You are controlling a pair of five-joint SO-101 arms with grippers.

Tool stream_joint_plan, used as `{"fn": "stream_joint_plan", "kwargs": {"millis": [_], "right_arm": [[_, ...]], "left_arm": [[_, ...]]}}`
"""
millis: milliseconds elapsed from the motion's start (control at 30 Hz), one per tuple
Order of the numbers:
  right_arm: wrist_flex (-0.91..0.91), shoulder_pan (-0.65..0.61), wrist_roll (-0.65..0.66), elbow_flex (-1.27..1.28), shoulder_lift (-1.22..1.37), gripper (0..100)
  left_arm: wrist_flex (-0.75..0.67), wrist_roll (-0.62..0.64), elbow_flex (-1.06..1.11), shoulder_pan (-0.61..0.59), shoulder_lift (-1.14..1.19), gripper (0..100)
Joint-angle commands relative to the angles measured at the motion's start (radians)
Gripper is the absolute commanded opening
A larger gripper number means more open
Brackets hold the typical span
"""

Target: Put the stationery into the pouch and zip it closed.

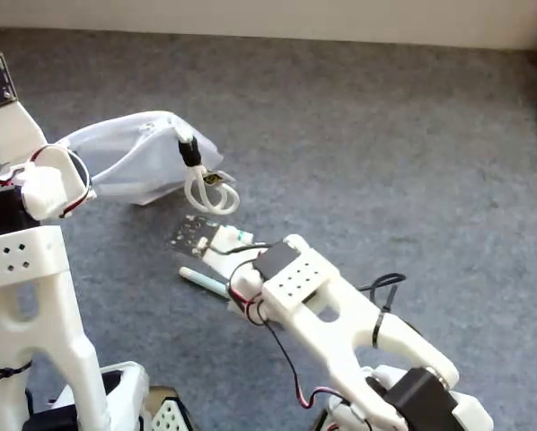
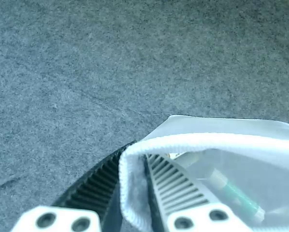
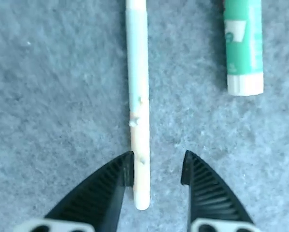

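A translucent white pouch [image 1: 129,157] lies on the grey carpet, its zipper pull tied to white cord loops [image 1: 211,194]. My left gripper [image 2: 135,181] is shut on the pouch's white rim [image 2: 193,141]. Through the fabric I see a green-and-white stick [image 2: 234,193]; I cannot tell if it is inside. A pale blue pen [image 3: 138,96] lies on the carpet, and my right gripper [image 3: 158,162] is open with the pen's end between its fingers, close to one finger [image 3: 116,176]. A green glue stick [image 3: 242,43] lies parallel to the pen, beside it.
The dark circuit board of my right wrist camera is between the pouch and the pen [image 1: 201,281]. The right arm [image 1: 340,323] stretches in from the bottom edge. Open carpet [image 1: 385,153] spreads to the right and back.
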Motion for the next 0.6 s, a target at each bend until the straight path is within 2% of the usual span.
{"fn": "stream_joint_plan", "kwargs": {"millis": [0, 267, 567], "right_arm": [[-0.136, -0.076, -0.038, -0.008, -0.048, 16.3], [-0.455, -0.111, -0.1, 0.104, -0.047, 16.3], [-0.535, -0.154, -0.143, 0.096, 0.012, 16.3]], "left_arm": [[-0.015, 0.005, 0.007, -0.021, 0.001, 1], [-0.015, 0.006, 0.007, -0.021, 0.001, 1], [-0.015, 0.006, 0.007, -0.018, 0.001, 1]]}}
